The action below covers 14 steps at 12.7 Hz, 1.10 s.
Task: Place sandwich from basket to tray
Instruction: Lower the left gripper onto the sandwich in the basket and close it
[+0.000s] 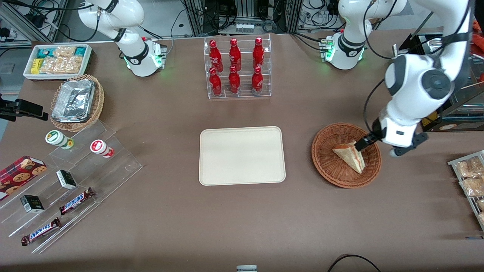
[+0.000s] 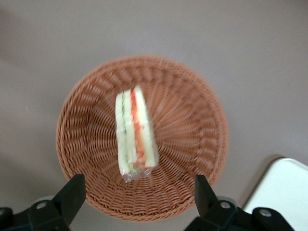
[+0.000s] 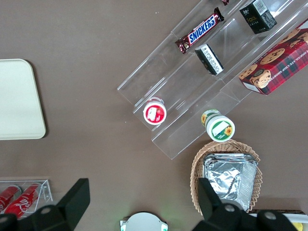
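The sandwich [image 1: 351,155], a pale wedge with red and green filling, lies in the round reddish-brown wicker basket [image 1: 324,165] toward the working arm's end of the table. In the left wrist view the sandwich [image 2: 134,134] lies near the middle of the basket [image 2: 192,115], cut edge up. My left gripper [image 1: 378,145] hangs above the basket's middle, open and empty; in the wrist view the gripper [image 2: 138,202] has its fingers wide apart, short of the sandwich. The cream-beige tray [image 1: 242,155] lies bare at the table's middle, beside the basket; a corner of the tray [image 2: 284,192] shows in the wrist view.
A clear rack of red bottles [image 1: 236,68] stands farther from the front camera than the tray. Packaged snacks [image 1: 470,177] lie at the table edge near the working arm. A dark box [image 1: 453,113] stands close to the arm. Snack shelves [image 1: 64,192] and a foil basket [image 1: 75,102] lie toward the parked arm's end.
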Available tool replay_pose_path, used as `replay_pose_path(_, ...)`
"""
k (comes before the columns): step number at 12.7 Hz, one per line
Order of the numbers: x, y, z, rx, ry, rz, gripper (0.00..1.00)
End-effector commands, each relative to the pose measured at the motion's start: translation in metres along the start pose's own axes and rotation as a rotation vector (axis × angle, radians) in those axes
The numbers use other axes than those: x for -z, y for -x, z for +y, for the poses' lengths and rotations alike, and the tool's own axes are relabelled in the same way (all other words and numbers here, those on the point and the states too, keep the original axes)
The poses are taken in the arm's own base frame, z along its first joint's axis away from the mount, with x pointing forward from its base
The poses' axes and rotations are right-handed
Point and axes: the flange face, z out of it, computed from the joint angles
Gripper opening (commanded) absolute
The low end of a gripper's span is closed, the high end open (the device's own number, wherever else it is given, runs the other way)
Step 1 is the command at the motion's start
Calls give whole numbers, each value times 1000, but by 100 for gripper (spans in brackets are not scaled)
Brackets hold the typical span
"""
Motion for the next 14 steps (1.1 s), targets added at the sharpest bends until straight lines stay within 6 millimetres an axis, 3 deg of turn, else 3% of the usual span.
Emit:
replay_pose_path(1,-42,1,-4,42,-15,-42,100)
replay_pose_path(9,-111,1,-6,91,-26,-75,100)
replay_pose_path(10,-115,0,-5,90,-25,-76,83)
replay_pose_path(11,-117,0,-6,90,-26,-79,38)
replay_pose_path(12,-117,0,-5,84,-26,-79,0)
replay_pose_path(14,-109,-5,-2,84,-20,-70,0)
